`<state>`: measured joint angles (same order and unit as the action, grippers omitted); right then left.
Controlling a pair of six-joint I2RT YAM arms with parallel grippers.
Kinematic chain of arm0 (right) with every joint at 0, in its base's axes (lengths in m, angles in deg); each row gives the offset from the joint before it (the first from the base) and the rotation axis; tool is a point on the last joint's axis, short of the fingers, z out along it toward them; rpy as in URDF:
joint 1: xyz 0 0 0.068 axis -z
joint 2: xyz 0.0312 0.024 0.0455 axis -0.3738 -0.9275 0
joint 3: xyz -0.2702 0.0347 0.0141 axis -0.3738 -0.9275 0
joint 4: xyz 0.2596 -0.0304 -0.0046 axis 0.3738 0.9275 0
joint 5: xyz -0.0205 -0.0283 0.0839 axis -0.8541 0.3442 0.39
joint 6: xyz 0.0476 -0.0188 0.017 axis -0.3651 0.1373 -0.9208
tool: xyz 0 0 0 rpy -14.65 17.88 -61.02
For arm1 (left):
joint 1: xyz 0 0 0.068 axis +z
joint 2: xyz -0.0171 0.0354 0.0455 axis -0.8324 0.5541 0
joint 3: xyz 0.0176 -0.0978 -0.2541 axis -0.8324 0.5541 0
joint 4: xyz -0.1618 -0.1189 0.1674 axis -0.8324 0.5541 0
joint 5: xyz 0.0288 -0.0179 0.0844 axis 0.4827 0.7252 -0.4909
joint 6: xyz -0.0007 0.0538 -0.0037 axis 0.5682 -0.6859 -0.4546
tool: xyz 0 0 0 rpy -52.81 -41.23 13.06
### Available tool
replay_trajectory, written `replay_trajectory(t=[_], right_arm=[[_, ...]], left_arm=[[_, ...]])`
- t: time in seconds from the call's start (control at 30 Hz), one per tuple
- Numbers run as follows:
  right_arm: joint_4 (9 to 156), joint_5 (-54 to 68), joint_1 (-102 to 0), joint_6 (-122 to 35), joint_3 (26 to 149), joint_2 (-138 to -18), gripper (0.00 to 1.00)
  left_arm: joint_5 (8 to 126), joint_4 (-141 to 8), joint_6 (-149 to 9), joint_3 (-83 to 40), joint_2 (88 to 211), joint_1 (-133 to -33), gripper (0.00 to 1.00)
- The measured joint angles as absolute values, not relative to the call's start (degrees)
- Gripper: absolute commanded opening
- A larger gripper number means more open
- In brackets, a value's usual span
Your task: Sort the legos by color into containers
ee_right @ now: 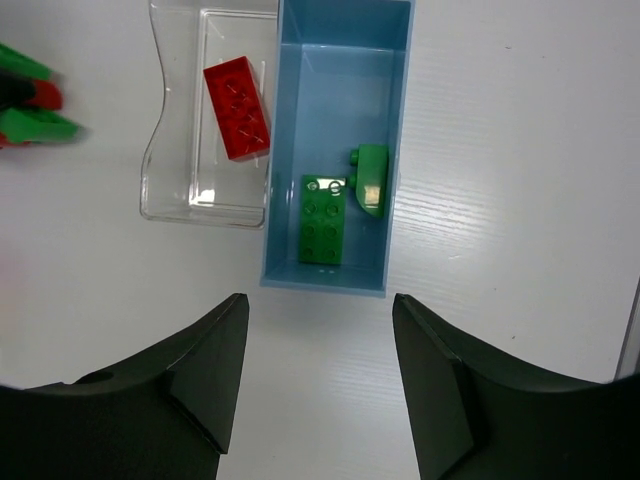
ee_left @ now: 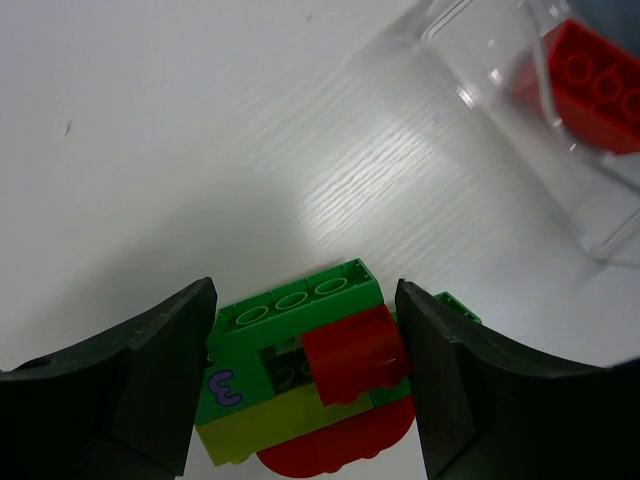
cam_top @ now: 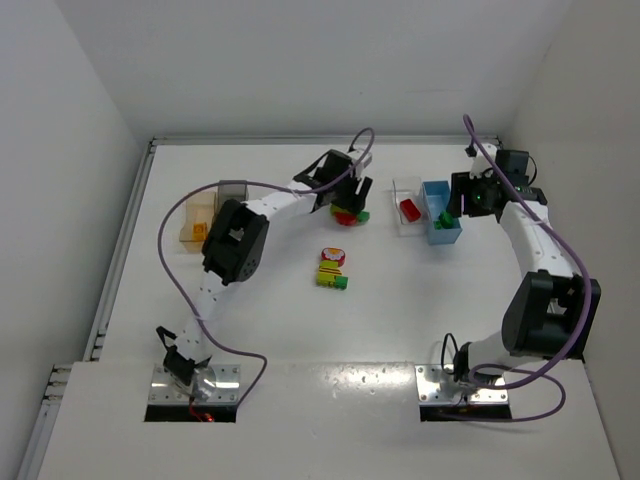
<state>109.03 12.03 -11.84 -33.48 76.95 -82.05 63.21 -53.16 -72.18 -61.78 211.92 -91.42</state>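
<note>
your left gripper [ee_left: 305, 300] holds the green, red and yellow brick cluster [ee_left: 290, 400] above the table, whose long axis runs finger to finger. the jaws hug both ends. the right gripper [ee_right: 320, 330] hangs apart, empty, above the light blue bin [ee_right: 345, 80].

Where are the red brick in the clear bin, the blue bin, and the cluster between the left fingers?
red brick [ee_right: 237, 108]: right wrist view, its studded top.
blue bin [ee_right: 335, 100]: right wrist view, two green bricks on its floor.
cluster [ee_left: 295, 303]: left wrist view, green studded brick.

White table [cam_top: 300, 320]: orange bin [cam_top: 195, 228], grey bin [cam_top: 232, 192], clear bin [cam_top: 408, 212], blue bin [cam_top: 441, 214], two lego clusters [cam_top: 333, 269] [cam_top: 350, 214], one held above it.
</note>
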Motion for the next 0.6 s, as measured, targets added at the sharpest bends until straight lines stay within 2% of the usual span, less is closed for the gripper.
replay_trajectory(t=[0.13,0.23,0.3,0.37,0.4,0.5,0.6], right_arm=[[109.05,12.82,-11.9,-33.98,76.95,-82.05,0.6],[109.14,13.83,-12.1,-34.36,76.99,-82.05,0.61],[109.36,14.63,-12.3,-34.73,77.05,-82.05,0.61],[109.42,15.4,-12.34,-35.3,77.16,-82.05,0.61],[109.42,15.88,-12.36,-35.56,77.25,-82.07,0.61],[109.42,16.84,-12.78,-36.08,77.64,-82.07,0.61],[109.42,18.02,-13.15,-36.48,78.08,-82.07,0.61]], left_arm=[[63.78,-50.34,-73.03,-51.05,204.09,-88.43,0.59],[63.85,-48.33,-73.45,-42.54,197.6,-86.07,0.69],[63.85,-46.75,-73.49,-38.13,193.8,-84.8,0.71],[63.78,-45.92,-73.54,-35.27,191.11,-84.23,0.53],[63.85,-45.68,-73.49,-34.68,190.45,-84.12,0.4],[64.52,-45.64,-73.17,-34.04,189.71,-83.94,0.21],[65.38,-45.59,-72.29,-33.93,189.69,-83.86,0.1]])
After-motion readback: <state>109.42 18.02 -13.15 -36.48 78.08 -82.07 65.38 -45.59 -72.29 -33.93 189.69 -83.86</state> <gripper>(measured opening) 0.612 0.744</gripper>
